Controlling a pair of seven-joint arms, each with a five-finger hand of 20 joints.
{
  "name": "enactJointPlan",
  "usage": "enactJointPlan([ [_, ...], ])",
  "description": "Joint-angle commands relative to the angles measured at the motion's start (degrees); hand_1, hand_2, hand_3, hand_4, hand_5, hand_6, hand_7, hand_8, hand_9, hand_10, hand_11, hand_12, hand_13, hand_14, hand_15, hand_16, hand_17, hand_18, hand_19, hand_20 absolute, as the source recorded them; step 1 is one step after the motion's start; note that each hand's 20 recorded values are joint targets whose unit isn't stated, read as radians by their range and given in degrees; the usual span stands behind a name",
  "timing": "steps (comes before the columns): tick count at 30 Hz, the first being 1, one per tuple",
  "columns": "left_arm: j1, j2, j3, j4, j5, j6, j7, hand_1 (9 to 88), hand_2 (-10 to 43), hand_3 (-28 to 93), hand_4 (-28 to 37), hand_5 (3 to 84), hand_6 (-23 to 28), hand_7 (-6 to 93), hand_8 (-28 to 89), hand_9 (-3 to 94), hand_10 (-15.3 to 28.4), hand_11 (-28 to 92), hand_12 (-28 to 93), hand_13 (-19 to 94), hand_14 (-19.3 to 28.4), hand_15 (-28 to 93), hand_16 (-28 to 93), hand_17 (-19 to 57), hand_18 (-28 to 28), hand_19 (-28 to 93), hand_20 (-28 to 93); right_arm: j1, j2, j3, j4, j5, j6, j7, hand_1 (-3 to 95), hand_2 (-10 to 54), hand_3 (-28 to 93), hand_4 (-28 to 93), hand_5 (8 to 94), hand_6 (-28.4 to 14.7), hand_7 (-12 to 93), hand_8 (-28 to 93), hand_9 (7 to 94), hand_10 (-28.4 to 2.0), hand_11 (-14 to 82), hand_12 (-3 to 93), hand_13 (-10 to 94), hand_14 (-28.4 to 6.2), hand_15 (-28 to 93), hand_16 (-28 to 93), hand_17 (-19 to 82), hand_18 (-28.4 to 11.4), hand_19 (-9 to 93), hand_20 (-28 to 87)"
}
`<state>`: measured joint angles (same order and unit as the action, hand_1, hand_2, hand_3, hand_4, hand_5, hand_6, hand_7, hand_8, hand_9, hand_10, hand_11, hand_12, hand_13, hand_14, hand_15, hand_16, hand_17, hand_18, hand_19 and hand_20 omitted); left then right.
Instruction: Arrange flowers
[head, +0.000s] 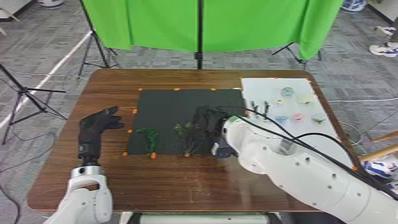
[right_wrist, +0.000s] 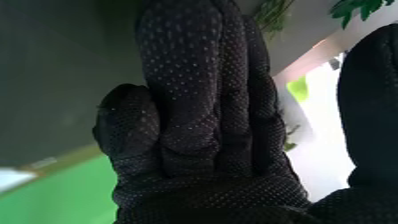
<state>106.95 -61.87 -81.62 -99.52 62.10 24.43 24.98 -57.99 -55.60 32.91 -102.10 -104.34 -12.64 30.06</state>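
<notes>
- The flowers (head: 298, 117) lie spread on the white board (head: 262, 85), at the right of the table (head: 178, 185); I see greens (head: 149, 140) on the black mat (head: 169, 102)
- I judge them all light and probably artificial, with soft heads that crush easily, so I'd pinch gently, low on any stem
- The greens look bendy; I'd take them by the end nearest me, away from the leaves
- The thin sprig (head: 186, 131) likely springs and slips against fabric, so its gathered base is my best hold
- My right hand (right_wrist: 195, 160) has its fingers curled and pressed together, thumb apart, with nothing pinched that I can see
- My left hand (head: 93, 127) is relaxed and empty, left of the mat
- In the head view the right glove blends into the mat, and the arm (head: 306, 172) and cables (head: 313, 134) cover part of the board
- In the wrist view the leaves (right_wrist: 357, 9) are cut off, and I can't tell whose they are
</notes>
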Motion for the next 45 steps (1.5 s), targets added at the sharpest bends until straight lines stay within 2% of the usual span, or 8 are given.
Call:
enactJointPlan([
  [1, 1.09, -1.49, 0.59, 0.6, 0.18, -0.53, -0.32, 31.0, 1.8, 57, -19.4, 62.9, 8.0, 8.4, -5, 64.3, 16.9, 23, 14, 61, 20.9, 40, -3, 18.6, 23.8, 62, 21, 0.74, 1.63, 0.62, -0.25, -5.57, 2.03, -1.35, 27.6, -9.5, 63, -15, 67.5, -0.4, 24, -9, 85.7, -14.3, 28.5, 21.7, 94, -5.3, 37, 29, 63, -11.9, 87, 32],
  [5, 1.33, -1.5, 0.38, 0.54, 0.24, -0.54, -0.37, 31.0, 1.8, 57, -19.4, 62.9, 8.0, 8.3, -5, 64.2, 16.8, 23, 14, 61, 20.8, 40, -3, 18.6, 23.8, 62, 21, 2.01, 3.3, 1.08, -2.38, -7.85, 4.15, -0.77, 27.3, -9.5, 63, -15, 65.1, -1.7, 23, -9, 83.7, -14.3, 28.4, 21.9, 93, -5.5, 36, 30, 62, -12.0, 87, 32],
  [8, 1.54, -1.46, 0.18, 0.38, 0.3, -0.44, -0.55, 31.1, 1.8, 57, -19.4, 62.9, 8.0, 8.3, -5, 64.2, 16.8, 23, 14, 61, 20.7, 40, -3, 18.6, 23.8, 62, 21, 3.64, 4.7, 2.64, -4.14, -11.65, 3.29, -0.59, 28.0, -9.5, 63, -15, 64.0, -2.6, 22, -8, 81.9, -14.1, 27.8, 22.2, 93, -5.6, 36, 31, 62, -12.3, 87, 32],
  [13, 2.01, -1.26, 0.05, 0.15, 0.4, -0.36, -0.68, 31.1, 1.7, 57, -19.4, 62.9, 8.0, 8.4, -5, 64.2, 16.9, 23, 14, 61, 20.8, 40, -3, 18.7, 23.9, 62, 21, 7.12, 5.76, 7.18, -4.6, -19.11, -10.65, 2.58, 26.1, -9.5, 58, -17, 65.7, -5.0, 18, -6, 81.4, -14.7, 27.9, 23.8, 92, -5.6, 40, 32, 61, -12.7, 88, 34],
  [21, 2.81, -1.49, -0.54, -0.17, 0.47, -0.17, -0.82, 31.2, 1.7, 57, -19.3, 62.9, 8.0, 8.4, -5, 64.2, 16.9, 23, 14, 61, 20.8, 40, -3, 18.7, 23.9, 62, 21, 5.95, 6.14, 13.19, 0.77, -23.23, -21.44, 9.49, 20.9, -9.5, 54, -19, 71.9, -6.0, 16, -5, 85.2, -13.7, 37.1, 29.2, 94, -4.2, 51, 34, 63, -14.9, 93, 46],
  [25, 2.57, -1.45, -0.36, -0.1, 0.55, -0.32, -0.82, 31.2, 1.7, 57, -19.3, 62.9, 8.0, 8.4, -5, 64.3, 16.9, 23, 14, 61, 20.8, 40, -3, 18.7, 23.8, 62, 21, 4.44, 4.9, 14.54, 3.47, -22.36, -23.31, 12.34, 21.2, -9.5, 54, -18, 74.7, -6.3, 16, -5, 87.5, -13.1, 40.0, 30.6, 94, -3.3, 58, 32, 67, -14.6, 93, 54],
  [42, 1.46, -1.79, 0.36, 0.49, 0.36, -0.91, -0.43, 31.1, 1.8, 57, -19.4, 62.9, 8.0, 8.3, -5, 64.2, 16.9, 23, 14, 61, 20.9, 40, -3, 18.7, 23.9, 62, 21, 2.22, -1.3, 16.01, 11.13, -21.01, -25.46, 18.75, 24.6, -9.5, 53, -15, 76.8, -6.5, 17, -5, 89.0, -13.0, 40.9, 31.0, 94, -2.8, 62, 29, 69, -13.9, 93, 56],
  [45, 1.43, -1.95, 0.4, 0.62, -0.1, -0.97, -0.22, 30.8, 2.0, 57, -19.5, 62.9, 8.0, 8.3, -5, 64.2, 16.9, 23, 14, 61, 20.9, 40, -3, 18.7, 23.9, 62, 21, 1.62, -1.99, 16.12, 11.87, -21.68, -25.72, 18.77, 24.2, -9.5, 53, -15, 76.8, -6.5, 17, -5, 89.0, -13.0, 40.9, 30.9, 94, -2.8, 62, 29, 69, -14.0, 93, 56],
])
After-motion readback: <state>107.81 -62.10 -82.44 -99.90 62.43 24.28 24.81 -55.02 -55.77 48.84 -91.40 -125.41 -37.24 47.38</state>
